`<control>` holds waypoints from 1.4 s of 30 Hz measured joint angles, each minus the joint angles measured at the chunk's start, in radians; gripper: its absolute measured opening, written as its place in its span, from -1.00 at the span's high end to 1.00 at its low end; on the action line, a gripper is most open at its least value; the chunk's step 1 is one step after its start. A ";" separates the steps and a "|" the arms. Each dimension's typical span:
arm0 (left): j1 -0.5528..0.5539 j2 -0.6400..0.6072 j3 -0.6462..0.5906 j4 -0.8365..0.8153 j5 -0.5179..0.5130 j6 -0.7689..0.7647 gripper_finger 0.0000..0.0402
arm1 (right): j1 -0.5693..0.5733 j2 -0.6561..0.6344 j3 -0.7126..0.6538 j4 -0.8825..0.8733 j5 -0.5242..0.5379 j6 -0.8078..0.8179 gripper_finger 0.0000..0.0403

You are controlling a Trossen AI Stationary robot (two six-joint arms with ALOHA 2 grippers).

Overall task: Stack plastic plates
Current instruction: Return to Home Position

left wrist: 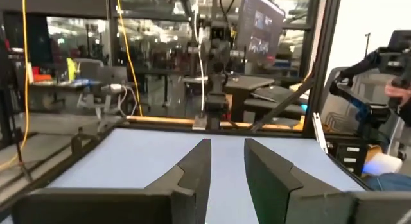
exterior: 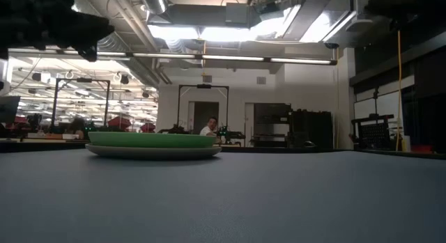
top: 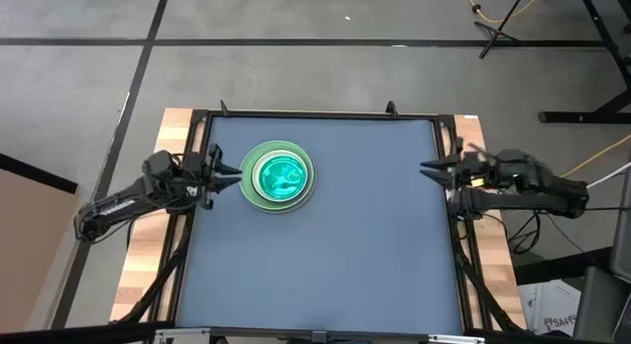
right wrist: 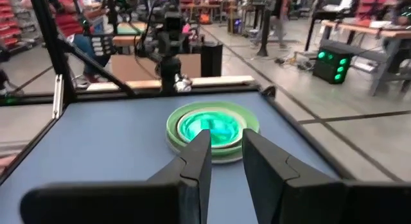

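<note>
One stack of plastic plates (top: 280, 175)

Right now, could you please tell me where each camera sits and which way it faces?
High view: above, straight down on the blue-topped table; the dark left gripper and right gripper show at opposite edges.
Low view: table-top height, level across to the stack of round plastic plates, green above grey; an arm's dark part top left.
Left wrist view: across the table past its own open fingers.
Right wrist view: past its own open fingers at the stack.
Shared: all but the left wrist view show the stack.
</note>
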 joint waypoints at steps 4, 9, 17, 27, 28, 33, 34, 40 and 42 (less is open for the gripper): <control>0.000 0.000 -0.085 0.147 -0.001 -0.019 0.57 | 0.000 -0.001 -0.115 0.128 -0.017 0.001 0.60; 0.000 0.002 -0.120 0.194 -0.009 -0.027 0.57 | 0.000 -0.002 -0.245 0.302 -0.042 0.000 0.60; 0.000 0.002 -0.120 0.192 -0.004 -0.027 0.57 | 0.000 -0.002 -0.388 0.463 -0.043 0.023 0.60; -0.035 0.003 -0.120 0.191 -0.004 -0.028 0.57 | 0.000 -0.002 -0.465 0.547 -0.043 0.023 0.60; -0.044 0.003 -0.120 0.190 -0.005 -0.028 0.57 | 0.000 -0.002 -0.469 0.548 -0.043 0.023 0.60; -0.102 0.003 -0.120 0.190 -0.041 -0.029 0.57 | 0.000 -0.002 -0.490 0.553 -0.041 0.023 0.60; -0.115 0.003 -0.121 0.189 -0.061 -0.029 0.57 | 0.000 -0.002 -0.494 0.554 -0.040 0.022 0.60; -0.198 0.003 -0.121 0.167 -0.150 -0.023 0.57 | 0.000 -0.002 -0.521 0.603 -0.040 0.022 0.60; -0.225 0.003 -0.121 0.147 -0.170 -0.021 0.57 | 0.000 -0.002 -0.533 0.619 -0.040 0.020 0.60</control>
